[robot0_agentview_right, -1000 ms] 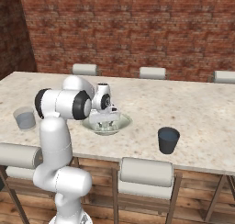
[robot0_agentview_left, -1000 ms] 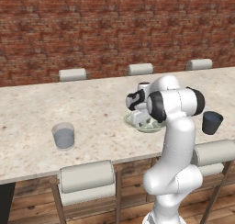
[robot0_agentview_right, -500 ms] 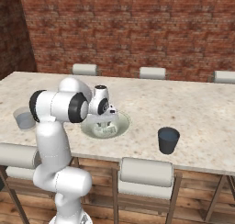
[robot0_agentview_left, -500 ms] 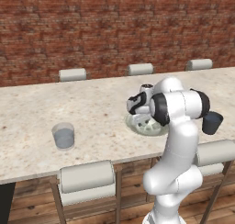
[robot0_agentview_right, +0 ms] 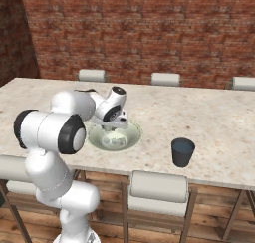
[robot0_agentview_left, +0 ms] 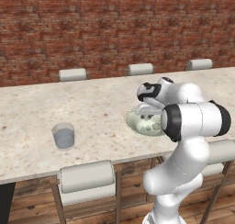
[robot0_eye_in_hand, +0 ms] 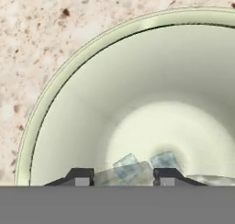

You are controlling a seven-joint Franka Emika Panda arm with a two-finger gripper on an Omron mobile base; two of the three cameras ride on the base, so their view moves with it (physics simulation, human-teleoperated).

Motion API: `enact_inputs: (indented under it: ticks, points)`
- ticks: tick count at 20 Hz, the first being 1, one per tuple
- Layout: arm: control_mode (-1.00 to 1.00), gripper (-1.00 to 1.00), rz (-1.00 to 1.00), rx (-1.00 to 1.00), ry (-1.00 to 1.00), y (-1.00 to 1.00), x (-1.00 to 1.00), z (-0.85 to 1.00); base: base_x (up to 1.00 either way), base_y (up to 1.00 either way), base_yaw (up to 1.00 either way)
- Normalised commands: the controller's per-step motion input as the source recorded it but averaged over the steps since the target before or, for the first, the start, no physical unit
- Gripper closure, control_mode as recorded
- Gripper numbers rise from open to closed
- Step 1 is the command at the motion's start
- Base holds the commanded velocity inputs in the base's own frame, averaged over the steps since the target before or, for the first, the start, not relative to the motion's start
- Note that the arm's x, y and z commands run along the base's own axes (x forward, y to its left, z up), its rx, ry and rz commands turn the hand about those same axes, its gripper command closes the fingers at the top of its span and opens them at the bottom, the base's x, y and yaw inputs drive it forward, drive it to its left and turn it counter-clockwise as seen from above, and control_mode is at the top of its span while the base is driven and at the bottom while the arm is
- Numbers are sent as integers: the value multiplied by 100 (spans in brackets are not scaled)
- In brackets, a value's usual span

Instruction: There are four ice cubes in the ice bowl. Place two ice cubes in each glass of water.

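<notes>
Two glasses are standing on the counter (robot0_agentview_left: pixel 27 113): clear glass (robot0_agentview_left: pixel 63 136) far left, dark glass (robot0_agentview_right: pixel 183 152) right of the bowl (robot0_agentview_right: pixel 130 138). Hand view: tool (robot0_eye_in_hand: pixel 123 177) is above the bowl, fingers (robot0_eye_in_hand: pixel 79 176) flanking an ice cube (robot0_eye_in_hand: pixel 124 173); clamping cannot be confirmed.

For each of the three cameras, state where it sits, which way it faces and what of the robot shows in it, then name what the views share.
Left base view: behind the arm on its left, looking forward and down over the counter; white arm rises lower right, clear glass at left.
Right base view: behind on the right; arm rises lower left, dark glass at right.
Hand view: on the hand, looking down into the ice bowl; tool fingertips flank an ice cube.
Shared: all three show the bowl; both base views show the brick wall.
</notes>
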Motion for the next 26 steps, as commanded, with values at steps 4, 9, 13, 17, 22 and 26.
enact_inputs:
  ticks: [4,9,13,17,22,26]
  points:
    - [-100,100,-2,21,6,33,-25,89,0,0,0]
    - [-100,100,0,4,29,67,-39,79,0,0,0]
    - [-100,100,0,0,30,85,-49,46,0,0,0]
    - [-100,100,0,0,21,72,-62,17,0,0,0]
    - [-100,100,1,-3,3,58,-89,-5,0,0,0]
    - [-100,100,8,-5,0,30,-100,-15,0,0,0]
